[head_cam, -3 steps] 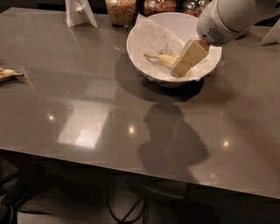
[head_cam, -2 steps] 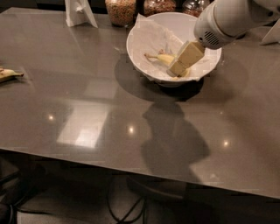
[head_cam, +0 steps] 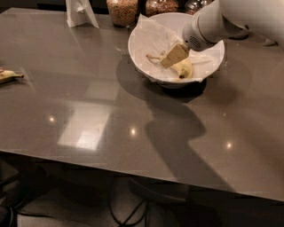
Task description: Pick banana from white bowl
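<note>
Finds the claw (head_cam: 174,55) lower over the bowl (head_cam: 171,16) than a second ago: shifted left and down, away from the right-hand wall and toward the middle. Sits now above the banana (head_cam: 184,69), not yet touching. Covers the middle of the fruit, leaving the thin stem poking out to the left and the yellow body bulging out below and to the right, on the paper (head_cam: 153,37). Swaps the view of the fruit: yellow to the left of the claw before, yellow below and right of it now. Cannot tell whether spread or pressed together; reads only as a tan block at the end of the white arm (head_cam: 230,17). Keeps the banana low in the bowl as before, not lifted. Same for the bowl itself, unmoved toward the back of the table (head_cam: 88,97), just in front of the jars (head_cam: 122,11).

Means, most likely, the last part of the reach, before the grasp. Calls next for going down and closing across the fruit's narrow width, then a straight lift clear of the rim. Risks a slip on the curved skin, or catching a fold of paper and dragging it up too. Leaves the pale piece (head_cam: 9,75) at the left edge of the table well apart and out of the matter. Counts the pick as not yet done.
</note>
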`<state>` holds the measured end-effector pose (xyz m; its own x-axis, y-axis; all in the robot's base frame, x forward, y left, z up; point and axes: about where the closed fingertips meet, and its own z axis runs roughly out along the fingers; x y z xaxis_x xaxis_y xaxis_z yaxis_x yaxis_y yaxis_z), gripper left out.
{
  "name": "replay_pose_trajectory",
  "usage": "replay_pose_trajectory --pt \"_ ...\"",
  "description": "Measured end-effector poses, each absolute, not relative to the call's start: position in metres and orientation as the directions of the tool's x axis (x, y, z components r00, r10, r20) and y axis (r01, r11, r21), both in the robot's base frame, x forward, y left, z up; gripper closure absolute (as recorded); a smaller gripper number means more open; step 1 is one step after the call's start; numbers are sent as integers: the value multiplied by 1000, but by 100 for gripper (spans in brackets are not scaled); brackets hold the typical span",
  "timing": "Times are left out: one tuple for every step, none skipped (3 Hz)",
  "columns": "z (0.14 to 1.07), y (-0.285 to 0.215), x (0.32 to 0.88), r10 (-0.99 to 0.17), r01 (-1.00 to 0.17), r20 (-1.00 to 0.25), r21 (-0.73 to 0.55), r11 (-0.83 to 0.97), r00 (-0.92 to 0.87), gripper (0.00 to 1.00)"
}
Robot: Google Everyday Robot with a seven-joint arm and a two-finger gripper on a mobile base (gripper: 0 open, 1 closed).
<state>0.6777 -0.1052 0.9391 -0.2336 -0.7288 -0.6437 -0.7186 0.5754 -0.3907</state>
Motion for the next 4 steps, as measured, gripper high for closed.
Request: replay_pose_trajectory --pt "921 -105 699 -729 -706 -630 -387 593 -267 38" --pt "902 -112 708 -730 -696 -601 -371 615 -325 36" --pt "888 -119 711 -731 -689 -574 -359 630 -370 36" --pt "875 -127 709 -726 -682 -544 -338 649 -421 36"
